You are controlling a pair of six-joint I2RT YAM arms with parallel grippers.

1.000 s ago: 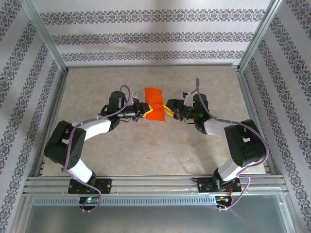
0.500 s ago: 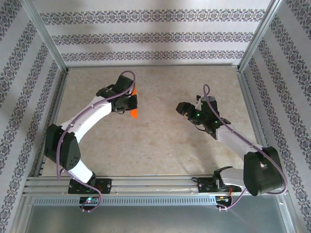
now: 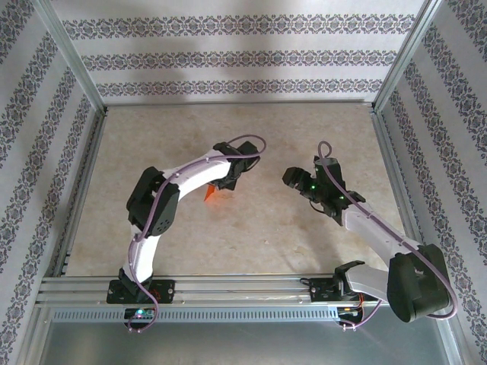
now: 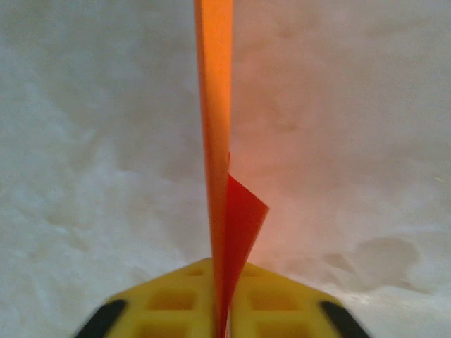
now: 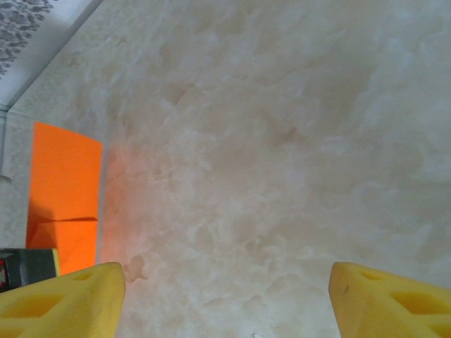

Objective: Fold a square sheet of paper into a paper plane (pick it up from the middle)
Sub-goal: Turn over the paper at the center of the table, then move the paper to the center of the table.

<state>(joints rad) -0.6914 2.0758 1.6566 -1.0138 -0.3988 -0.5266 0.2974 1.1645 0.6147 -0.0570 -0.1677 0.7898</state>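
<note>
Left fingers (image 4: 169, 303) pinch edge-on paper (image 4: 214, 127), seemingly folded; arm (image 3: 186, 175) arched.

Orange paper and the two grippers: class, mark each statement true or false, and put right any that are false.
1. The left gripper is pinching the paper. True.
2. The right gripper is shut on the paper. False: its jaws stand wide apart with nothing between them.
3. The paper lies flat on the table. False: it stands edge-on, clamped in the left gripper.
4. Seen from above, the two grippers are apart, with bare table between them. True.
</note>
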